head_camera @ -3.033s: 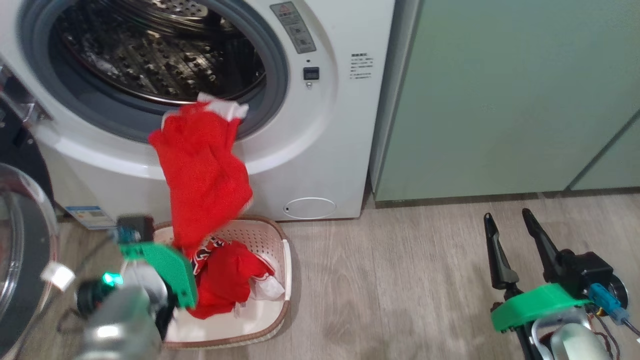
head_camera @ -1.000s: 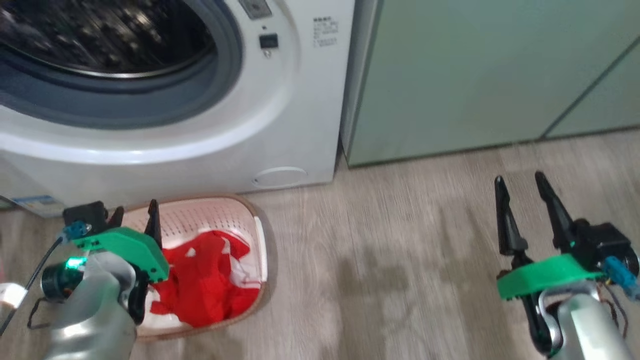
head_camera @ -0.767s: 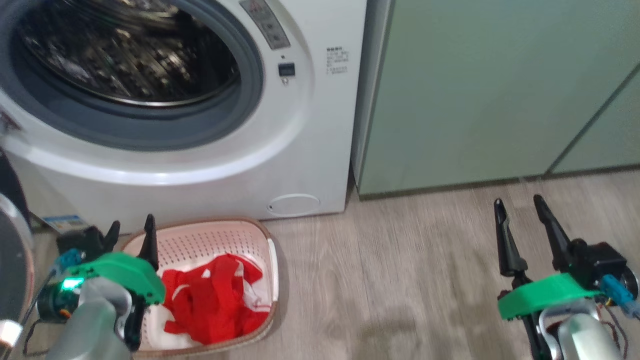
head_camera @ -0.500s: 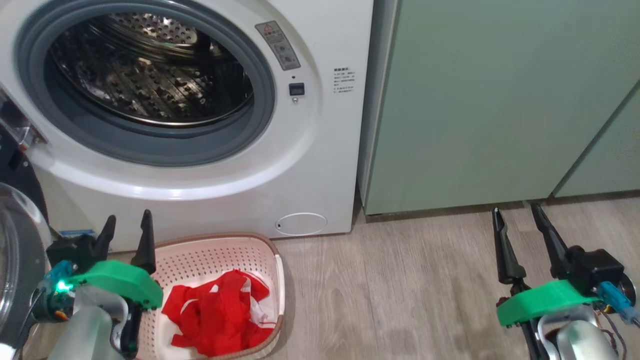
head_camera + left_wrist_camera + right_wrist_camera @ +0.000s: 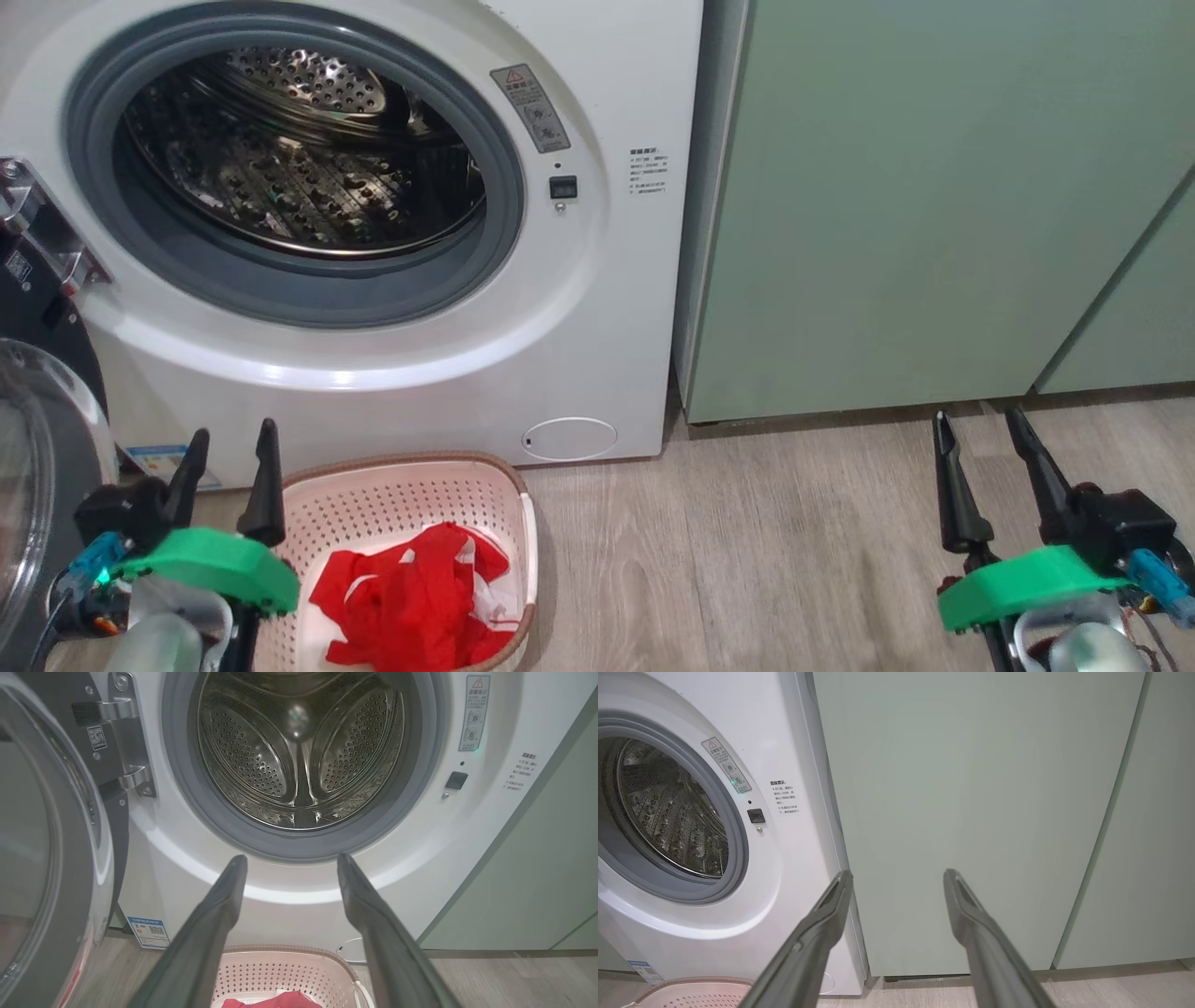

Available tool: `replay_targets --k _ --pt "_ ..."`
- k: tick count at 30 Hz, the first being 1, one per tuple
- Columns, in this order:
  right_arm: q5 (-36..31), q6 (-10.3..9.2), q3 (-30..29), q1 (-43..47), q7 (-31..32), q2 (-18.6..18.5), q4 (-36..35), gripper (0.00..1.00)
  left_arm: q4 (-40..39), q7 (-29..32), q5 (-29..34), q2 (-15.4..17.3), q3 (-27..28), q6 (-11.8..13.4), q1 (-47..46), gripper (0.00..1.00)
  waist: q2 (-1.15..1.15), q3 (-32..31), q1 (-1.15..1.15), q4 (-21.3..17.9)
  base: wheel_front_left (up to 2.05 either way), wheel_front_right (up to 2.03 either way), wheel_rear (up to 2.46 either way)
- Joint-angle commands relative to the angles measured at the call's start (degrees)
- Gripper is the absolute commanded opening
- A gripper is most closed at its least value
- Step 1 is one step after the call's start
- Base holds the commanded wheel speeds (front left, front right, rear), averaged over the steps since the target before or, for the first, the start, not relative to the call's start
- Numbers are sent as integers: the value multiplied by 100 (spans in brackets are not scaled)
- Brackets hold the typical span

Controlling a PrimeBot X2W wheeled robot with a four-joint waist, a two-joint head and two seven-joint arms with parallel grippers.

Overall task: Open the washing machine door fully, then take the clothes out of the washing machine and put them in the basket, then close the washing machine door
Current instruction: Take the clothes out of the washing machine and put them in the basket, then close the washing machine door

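Red clothes (image 5: 411, 607) in basket (image 5: 411, 485), drum (image 5: 299, 765) seemingly empty, left gripper (image 5: 233, 431), right gripper (image 5: 977, 415) wide and empty; calls next for swinging washing machine door (image 5: 46, 858) shut.

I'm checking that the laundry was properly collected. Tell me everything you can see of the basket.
The basket is small, pale pink perforated plastic, a rounded rectangle with a brown woven-look rim and a white side handle. It stands upright on the wooden floor, close in front of the washing machine, below the open drum. Crumpled red clothes with white patches lie in its near end; its far end is bare.
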Motion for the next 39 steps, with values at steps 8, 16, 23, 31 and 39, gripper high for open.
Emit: replay_targets --k 8,16,23,31,39 --pt "-37 -4 78 -52 -36 -26 -205 100 -5 -42 138 203 312 -31 -271 100 0 -16 0 28 0 0 0" --pt "-41 -4 66 -39 -36 -20 -205 100 133 -42 179 198 330 -34 -339 100 0 -2 0 102 0 0 0" --pt "-33 -4 63 -52 -36 -15 -206 100 169 -42 167 213 294 -35 -390 100 0 23 0 166 0 0 0" --pt "-27 -4 74 -52 -36 -2 -198 100 219 -42 230 228 303 -36 -412 100 0 27 0 189 -6 6 0" --pt "-11 -4 99 -42 -36 12 -173 100 257 -42 219 228 291 -36 -435 100 0 24 0 196 -104 102 2"
